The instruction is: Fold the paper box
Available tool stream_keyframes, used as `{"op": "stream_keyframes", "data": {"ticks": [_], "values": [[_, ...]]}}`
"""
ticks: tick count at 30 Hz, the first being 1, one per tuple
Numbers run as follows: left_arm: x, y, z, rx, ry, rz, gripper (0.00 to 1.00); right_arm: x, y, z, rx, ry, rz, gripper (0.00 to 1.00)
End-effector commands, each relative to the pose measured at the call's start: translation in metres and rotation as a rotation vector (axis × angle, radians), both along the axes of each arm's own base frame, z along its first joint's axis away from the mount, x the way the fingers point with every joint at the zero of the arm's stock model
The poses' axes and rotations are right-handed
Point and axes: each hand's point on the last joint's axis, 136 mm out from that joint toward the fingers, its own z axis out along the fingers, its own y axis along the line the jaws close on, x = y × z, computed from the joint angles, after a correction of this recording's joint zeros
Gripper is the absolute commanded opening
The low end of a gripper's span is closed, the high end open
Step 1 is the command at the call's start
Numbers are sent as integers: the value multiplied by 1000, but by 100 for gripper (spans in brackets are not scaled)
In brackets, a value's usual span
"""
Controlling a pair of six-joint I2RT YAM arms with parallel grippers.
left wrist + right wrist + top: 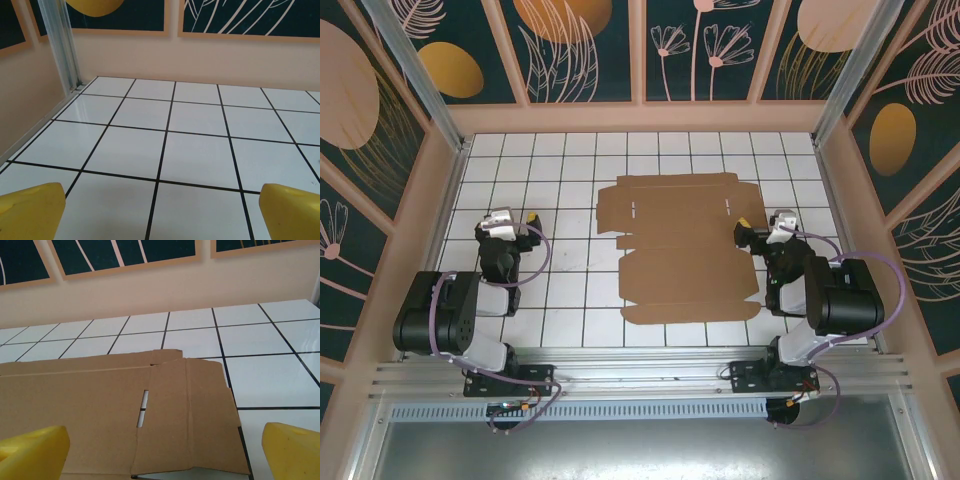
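The paper box (680, 250) lies as a flat brown die-cut sheet with flaps and slits in the middle of the white tiled table. Its right flap with a slit (185, 410) shows in the middle of the right wrist view. My right gripper (752, 232) rests at the sheet's right edge, open, its yellow fingertips (292, 450) wide apart well above the cardboard with nothing between them. My left gripper (527, 226) sits well left of the sheet, open over bare tiles, its yellow fingertips (30, 212) spread at the bottom corners of the left wrist view.
The table (560, 170) is walled in by beige panels with dark floral prints. An aluminium post (62, 45) stands at the far left corner. Both arm bases sit along the near rail (640, 375).
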Motion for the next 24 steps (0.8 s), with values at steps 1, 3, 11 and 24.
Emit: {"op": "stream_keyframes", "data": {"ticks": [1,3,11,24], "values": [[3,-1,8,-4,-28,-12,99,4,-2,13,-12,-42,-10,99],[3,0,8,-3,-28,-11,99,4,-1,13,-13,-43,-9,99],[3,-1,8,-4,-27,-11,99,4,-2,13,-13,-44,-10,99],[2,0,8,-4,-30,-10,99,3,-3,14,3,-45,5,99]]}}
